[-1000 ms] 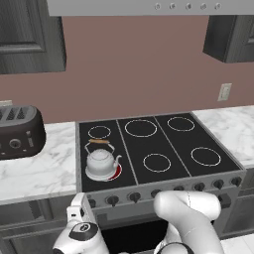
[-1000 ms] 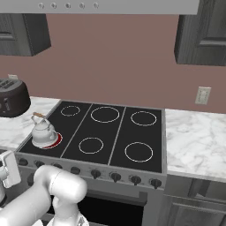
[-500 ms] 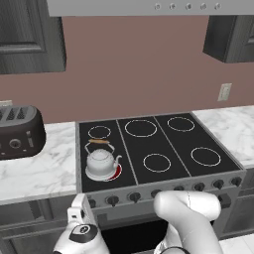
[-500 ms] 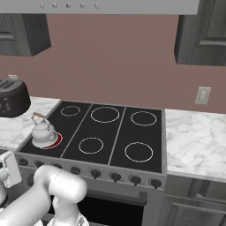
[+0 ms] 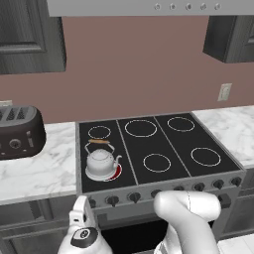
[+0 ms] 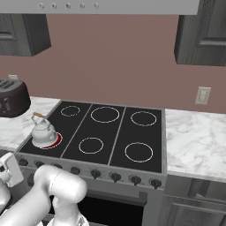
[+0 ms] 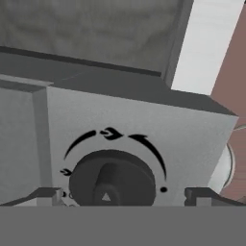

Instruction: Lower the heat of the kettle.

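The small silver kettle with its orange-brown handle bar stands on the stove's front left burner, which glows red under it. My gripper hangs low in front of the stove's left end, at the row of knobs. In the hand view a black knob with a white pointer and curved arrow marks sits straight ahead, close up. My gripper is open, one fingertip on each side of the knob, both apart from it.
A dark boxy toaster stands on the marble counter left of the stove. More knobs line the stove's front panel. Dark cabinets hang above, and a range hood spans the stove.
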Controlling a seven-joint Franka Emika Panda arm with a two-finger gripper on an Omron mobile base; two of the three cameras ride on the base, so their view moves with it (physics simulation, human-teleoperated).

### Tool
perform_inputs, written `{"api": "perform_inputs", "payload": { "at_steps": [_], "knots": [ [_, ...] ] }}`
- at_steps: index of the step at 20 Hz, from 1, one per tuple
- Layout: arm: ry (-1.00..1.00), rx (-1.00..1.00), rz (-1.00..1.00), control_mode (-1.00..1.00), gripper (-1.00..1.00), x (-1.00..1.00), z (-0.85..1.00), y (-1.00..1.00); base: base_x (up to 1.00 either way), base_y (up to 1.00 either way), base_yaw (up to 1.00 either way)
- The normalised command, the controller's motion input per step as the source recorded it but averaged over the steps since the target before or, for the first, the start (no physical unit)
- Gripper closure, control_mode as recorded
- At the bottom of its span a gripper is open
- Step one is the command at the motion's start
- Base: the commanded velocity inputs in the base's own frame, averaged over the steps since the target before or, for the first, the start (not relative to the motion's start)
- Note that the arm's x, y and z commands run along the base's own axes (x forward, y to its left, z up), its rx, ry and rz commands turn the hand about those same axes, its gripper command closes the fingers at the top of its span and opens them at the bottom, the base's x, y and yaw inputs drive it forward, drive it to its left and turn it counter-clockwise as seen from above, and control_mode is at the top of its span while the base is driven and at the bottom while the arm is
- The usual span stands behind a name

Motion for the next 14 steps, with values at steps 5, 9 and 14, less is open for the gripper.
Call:
{"api": "perform_inputs", "payload": {
  "at_steps": [5,9,14],
  "knots": [
    [-0.03,0.03,0.05,-1.00,1.00,0.25,-0.11,0.00,0.00,0.00,0.00],
    [-0.02,0.02,0.03,-1.00,1.00,0.16,-0.06,0.00,0.00,0.00,0.00],
    [0.00,0.02,0.02,-1.00,1.00,0.00,-0.01,0.00,0.00,0.00,0.00]
  ]
}}
